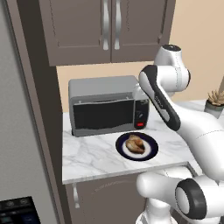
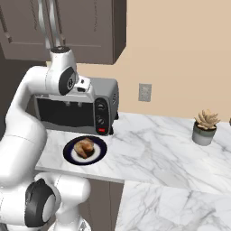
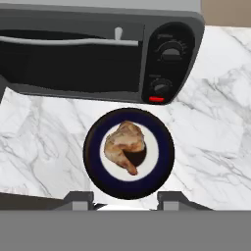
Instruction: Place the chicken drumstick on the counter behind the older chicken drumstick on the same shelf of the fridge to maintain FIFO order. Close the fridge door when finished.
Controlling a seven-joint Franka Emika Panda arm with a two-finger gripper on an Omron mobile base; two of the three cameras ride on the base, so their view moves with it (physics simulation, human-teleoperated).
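the chicken drumstick (image 3: 125,145) lies on a dark-rimmed plate (image 3: 96,169) with a white middle. the plate sits on the marble counter (image 1: 94,157) just in front of a grey toaster oven (image 1: 105,105), near the oven's knob side and not far from the counter's front edge. that spot looks like a handy one for a pick from above: nothing stands between the plate and the arm, and the oven door is shut behind it.

the gripper (image 3: 124,197) hangs well above the plate, looking nearly straight down, so the drumstick sits close to the middle of the hand view. its two dark fingertips (image 3: 78,198) stand wide apart at the bottom of that view with nothing between them, so the claw is spread and empty. i'd guess it is held high like this to line up over the meat before dropping.

the meat is plump at one end and narrows to a bone end pointing toward the plate's front rim; it lies flat, slightly off the plate's centre.

a strip of the grey fridge (image 1: 17,144) shows at the left of the left base view, with a bit of its black panel low down. a small potted plant (image 2: 205,126) stands well apart along the counter, out of the way.

to my eye the task is barely started: the drumstick is not yet picked up.
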